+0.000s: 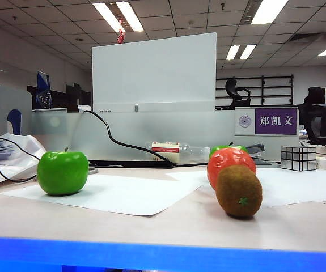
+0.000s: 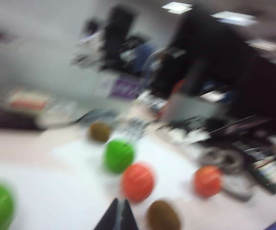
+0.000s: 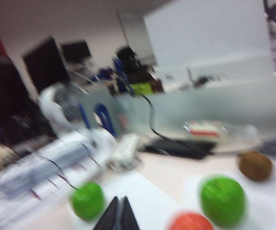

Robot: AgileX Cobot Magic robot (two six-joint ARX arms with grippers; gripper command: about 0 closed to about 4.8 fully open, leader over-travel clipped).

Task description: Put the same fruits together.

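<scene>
In the exterior view a green apple (image 1: 62,171) sits on white paper at the left. At the right, a kiwi (image 1: 239,191) stands in front of an orange-red fruit (image 1: 231,163), and a second green apple (image 1: 224,149) peeks out behind them. No gripper shows in this view. The blurred left wrist view shows my left gripper (image 2: 120,201) shut and empty above the table, near an orange-red fruit (image 2: 138,182) and a kiwi (image 2: 163,215). My right gripper (image 3: 120,199) is shut and empty, between a green apple (image 3: 88,200) and an orange-red fruit.
A silver mirrored cube (image 1: 299,157) stands at the back right. A black cable (image 1: 117,141) and a plastic bottle (image 1: 177,151) lie along the glass partition. Papers (image 1: 7,156) are stacked at the far left. Another orange-red round thing (image 2: 207,181) lies off to the side.
</scene>
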